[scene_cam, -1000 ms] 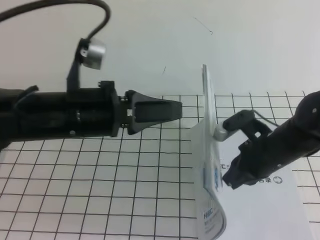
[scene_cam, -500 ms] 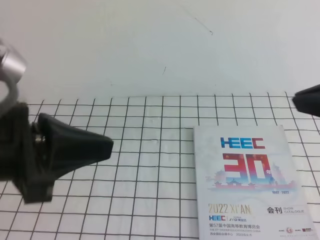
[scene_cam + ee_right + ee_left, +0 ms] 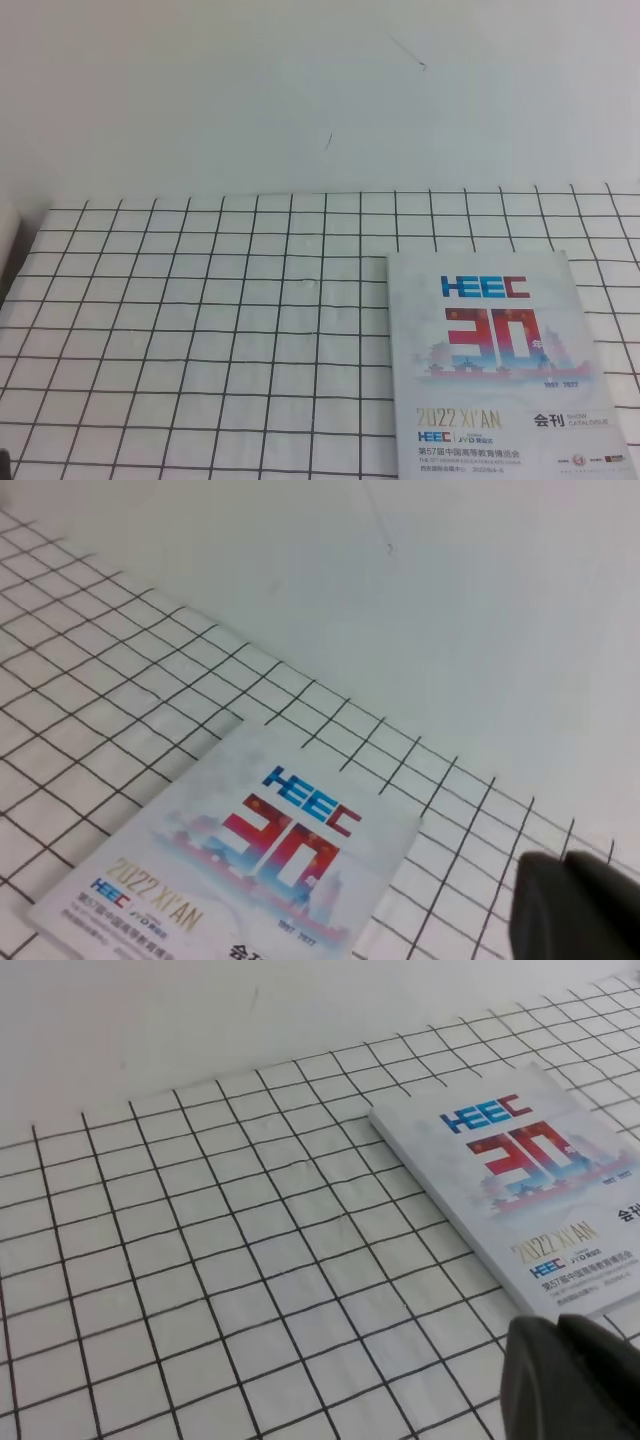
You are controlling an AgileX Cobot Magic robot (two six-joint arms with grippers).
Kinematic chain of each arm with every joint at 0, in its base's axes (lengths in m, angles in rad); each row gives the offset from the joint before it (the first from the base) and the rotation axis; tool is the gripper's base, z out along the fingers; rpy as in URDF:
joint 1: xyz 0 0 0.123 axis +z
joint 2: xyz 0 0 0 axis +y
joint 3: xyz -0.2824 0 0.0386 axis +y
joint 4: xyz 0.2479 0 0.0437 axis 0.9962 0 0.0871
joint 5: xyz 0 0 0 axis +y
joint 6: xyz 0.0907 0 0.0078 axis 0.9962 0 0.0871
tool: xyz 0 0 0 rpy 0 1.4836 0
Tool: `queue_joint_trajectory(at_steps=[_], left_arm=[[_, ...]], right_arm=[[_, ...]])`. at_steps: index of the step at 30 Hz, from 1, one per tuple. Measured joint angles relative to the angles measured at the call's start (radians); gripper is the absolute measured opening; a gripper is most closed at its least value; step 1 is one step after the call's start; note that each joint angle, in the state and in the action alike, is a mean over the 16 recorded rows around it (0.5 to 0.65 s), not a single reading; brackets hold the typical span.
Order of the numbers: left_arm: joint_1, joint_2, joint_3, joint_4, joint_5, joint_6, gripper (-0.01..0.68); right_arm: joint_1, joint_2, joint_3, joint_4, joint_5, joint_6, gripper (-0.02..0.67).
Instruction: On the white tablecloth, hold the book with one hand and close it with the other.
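The book (image 3: pixel 500 370) lies shut, cover up, flat on the white tablecloth (image 3: pixel 200 330), so I judge only pulling clear without nudging it remains; my left end effector (image 3: pixel 585 1375) and right end effector (image 3: pixel 580 905) grip nothing, opening unclear

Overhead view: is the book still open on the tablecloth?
No. The book lies shut and flat on the white tablecloth, front cover up with "HEEC" and "30" showing.
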Motion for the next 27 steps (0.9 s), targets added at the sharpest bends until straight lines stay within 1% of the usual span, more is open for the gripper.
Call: queue_joint_trajectory(at_steps=[4, 8, 13, 17, 22, 27], left_arm=[[0.001, -0.113, 0.118, 0.049, -0.115, -0.052, -0.003], [0.002, -0.182, 0.247, 0.064, -0.276, -0.062, -0.003], [0.002, -0.219, 0.402, 0.074, -0.495, -0.055, -0.003], [0.002, -0.223, 0.513, 0.081, -0.629, -0.05, -0.003], [0.002, -0.222, 0.627, 0.082, -0.707, -0.047, -0.003], [0.002, -0.222, 0.714, 0.081, -0.713, -0.047, -0.003]], right_arm=[[0.0, -0.121, 0.124, -0.041, -0.054, 0.067, -0.003], [0.0, -0.197, 0.258, -0.053, -0.146, 0.105, -0.003], [0.0, -0.24, 0.398, -0.055, -0.261, 0.12, -0.003], [0.0, -0.246, 0.466, -0.055, -0.313, 0.121, -0.003], [0.0, -0.247, 0.496, -0.055, -0.301, 0.122, -0.003], [0.0, -0.248, 0.5, -0.055, -0.255, 0.122, -0.003]])
